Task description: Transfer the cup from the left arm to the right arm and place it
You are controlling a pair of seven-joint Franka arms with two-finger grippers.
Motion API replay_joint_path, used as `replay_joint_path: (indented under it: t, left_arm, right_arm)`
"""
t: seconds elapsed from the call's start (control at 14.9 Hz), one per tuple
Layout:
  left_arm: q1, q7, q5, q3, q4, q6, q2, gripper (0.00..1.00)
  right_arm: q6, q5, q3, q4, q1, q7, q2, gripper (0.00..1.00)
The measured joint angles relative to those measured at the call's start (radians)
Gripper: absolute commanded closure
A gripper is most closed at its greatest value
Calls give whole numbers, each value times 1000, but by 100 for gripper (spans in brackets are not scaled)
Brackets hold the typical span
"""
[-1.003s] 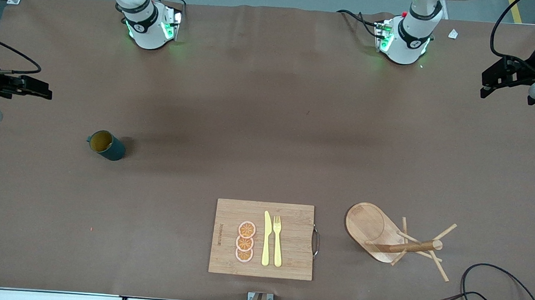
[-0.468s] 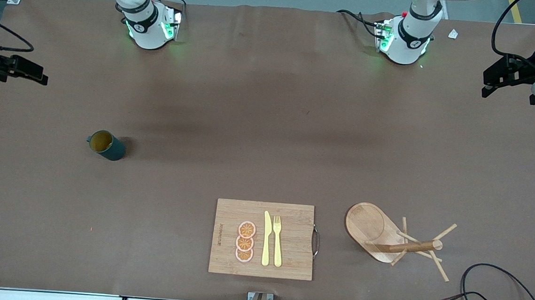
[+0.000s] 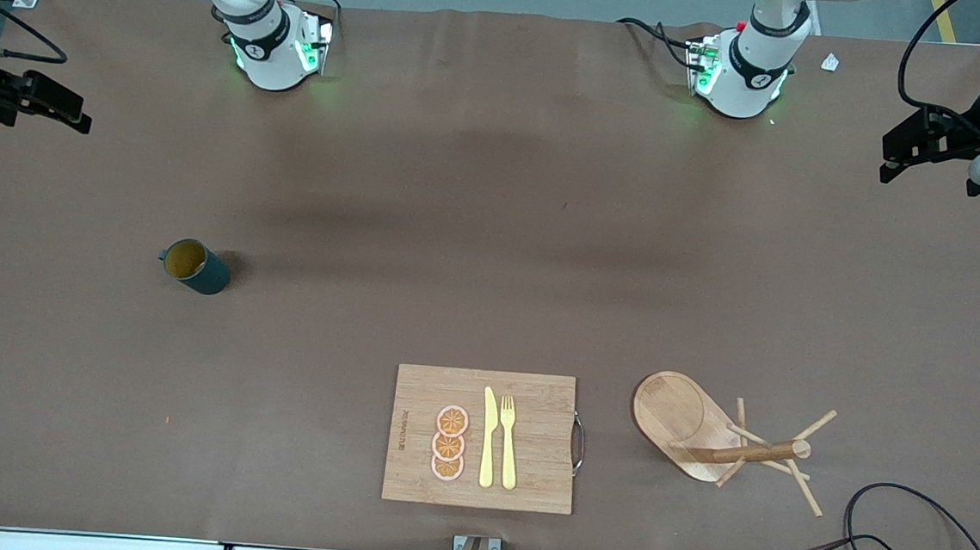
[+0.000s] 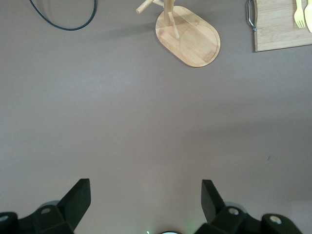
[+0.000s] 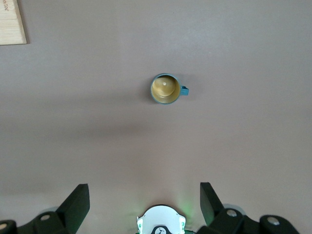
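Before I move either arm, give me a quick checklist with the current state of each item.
1. Cup upright on the table, toward the right arm's end: ok.
2. Cup free of other objects: ok.
3. Right tool open, holding nothing: ok.
4. Left tool open, holding nothing: ok.
5. Left tool near the cup: not ok, it hangs at its own end of the table.
6. Intended placement spot: cannot tell.
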Motion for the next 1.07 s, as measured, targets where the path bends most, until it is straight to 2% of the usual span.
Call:
replay_joint_path:
  t: [1.07]
  left_arm:
    - [6, 0, -11, 1, 0, 0, 12, 0]
  right_arm:
    - [41, 0, -12, -23, 1, 0, -50, 0]
